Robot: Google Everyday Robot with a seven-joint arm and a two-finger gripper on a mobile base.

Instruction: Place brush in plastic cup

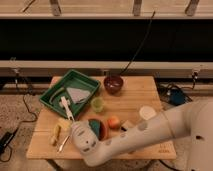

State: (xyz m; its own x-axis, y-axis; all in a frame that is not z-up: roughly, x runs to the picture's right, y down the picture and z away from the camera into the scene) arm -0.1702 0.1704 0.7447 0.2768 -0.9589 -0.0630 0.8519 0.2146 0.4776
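Observation:
The white brush (66,108) lies across the front rim of the green tray (56,100), handle pointing toward the table's front. The lime-green plastic cup (97,104) stands upright just right of the tray, about a hand's width from the brush. My white arm reaches in from the lower right across the front of the table. My gripper (74,128) is at the arm's left end, just in front of the brush's handle end and left of the cup. The arm's bulky wrist hides what lies below it.
A grey cloth (78,94) lies in the tray. A dark bowl (113,84) stands behind the cup. An orange bowl (100,128), an orange fruit (114,121) and a white cup (147,112) sit to the right. A yellow stick (55,134) and fork (63,143) lie at front left.

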